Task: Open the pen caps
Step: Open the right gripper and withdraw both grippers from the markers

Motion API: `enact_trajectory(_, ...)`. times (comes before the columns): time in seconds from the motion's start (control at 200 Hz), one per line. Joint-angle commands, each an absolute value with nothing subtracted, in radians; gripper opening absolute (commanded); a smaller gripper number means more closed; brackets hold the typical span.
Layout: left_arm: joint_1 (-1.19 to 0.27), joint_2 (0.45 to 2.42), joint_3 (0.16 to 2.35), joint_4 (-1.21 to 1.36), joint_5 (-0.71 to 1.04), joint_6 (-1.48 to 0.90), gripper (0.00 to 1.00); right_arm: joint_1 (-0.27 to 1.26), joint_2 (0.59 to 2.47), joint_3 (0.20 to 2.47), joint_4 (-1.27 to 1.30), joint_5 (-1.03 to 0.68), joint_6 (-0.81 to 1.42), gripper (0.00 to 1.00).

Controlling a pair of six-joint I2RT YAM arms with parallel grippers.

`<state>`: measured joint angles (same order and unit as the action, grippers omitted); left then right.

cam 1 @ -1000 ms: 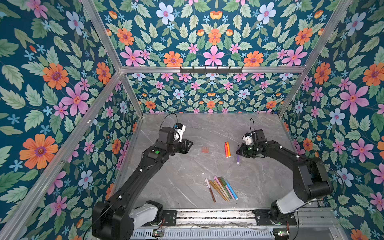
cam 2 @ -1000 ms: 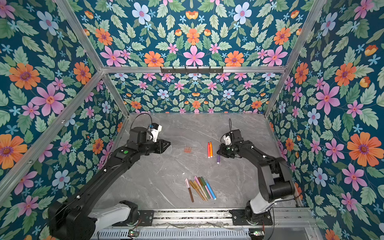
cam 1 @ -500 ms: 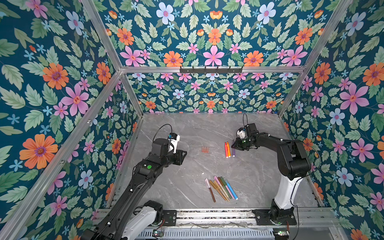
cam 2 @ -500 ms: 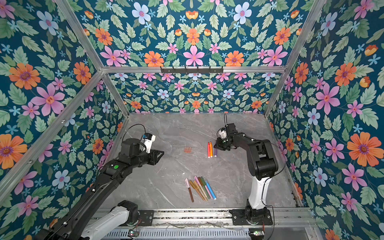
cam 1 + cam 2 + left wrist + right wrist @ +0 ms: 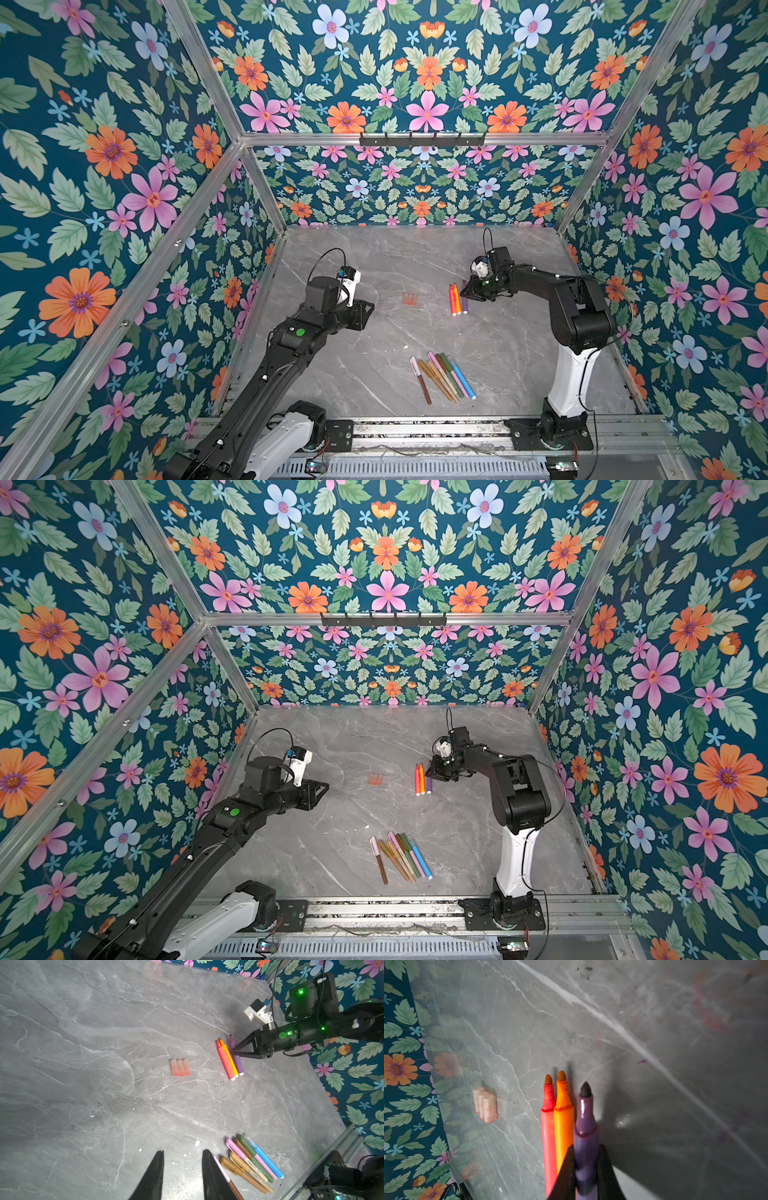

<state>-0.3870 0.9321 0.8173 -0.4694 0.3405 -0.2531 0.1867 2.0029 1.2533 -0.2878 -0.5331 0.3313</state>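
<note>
Left end effector (image 5: pixel 182 1151): I am holding it spread and empty near the left edge of the table (image 5: pixel 374 257).
Pen caps (image 5: pixel 180 1067): three peach ones are lying side by side mid-table.
Right end effector (image 5: pixel 587 1146): I am pinching the uncapped purple pen (image 5: pixel 586 1126), just beside the orange pen (image 5: pixel 563 1118), toward the right edge.

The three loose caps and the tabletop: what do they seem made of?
Caps: translucent peach plastic, apparently; hollow tubes with light passing through the walls. Tabletop: grey marble-look slab with white veins, semi-gloss, since it mirrors the floral wall in the right wrist view. Real stone or printed laminate cannot be told.
</note>
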Motion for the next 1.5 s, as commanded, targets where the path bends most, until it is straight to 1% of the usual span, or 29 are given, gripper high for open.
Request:
enact_trajectory(0.0, -0.387, 0.931, 0.815, -0.456, 0.346, -0.242, 0.34, 0.187, 2.007, 1.257, -0.308, -0.528, 0.332, 0.09)
enact_trajectory(0.22, -0.387, 0.935, 0.813, -0.453, 0.35, -0.243, 0.34, 0.188, 2.032, 1.28, -0.322, -0.529, 0.336, 0.1)
enact_trajectory(0.57, -0.387, 0.94, 0.812, -0.449, 0.353, -0.245, 0.34, 0.187, 2.024, 1.275, -0.324, -0.526, 0.331, 0.23)
enact_trajectory(0.66, -0.387, 0.943, 0.812, -0.449, 0.353, -0.244, 0.34, 0.187, 2.024, 1.272, -0.32, -0.527, 0.333, 0.22)
enact_trajectory(0.75, -0.387, 0.943, 0.811, -0.449, 0.354, -0.244, 0.34, 0.187, 2.02, 1.263, -0.315, -0.529, 0.335, 0.17)
enact_trajectory(0.83, -0.387, 0.943, 0.812, -0.449, 0.354, -0.244, 0.34, 0.188, 2.018, 1.256, -0.309, -0.53, 0.337, 0.15)
enact_trajectory(1.24, -0.387, 0.95, 0.811, -0.448, 0.356, -0.243, 0.34, 0.187, 2.001, 1.233, -0.284, -0.548, 0.352, 0.14)
enact_trajectory(1.495, -0.386, 0.954, 0.81, -0.448, 0.357, -0.244, 0.34, 0.188, 1.99, 1.224, -0.274, -0.546, 0.362, 0.16)
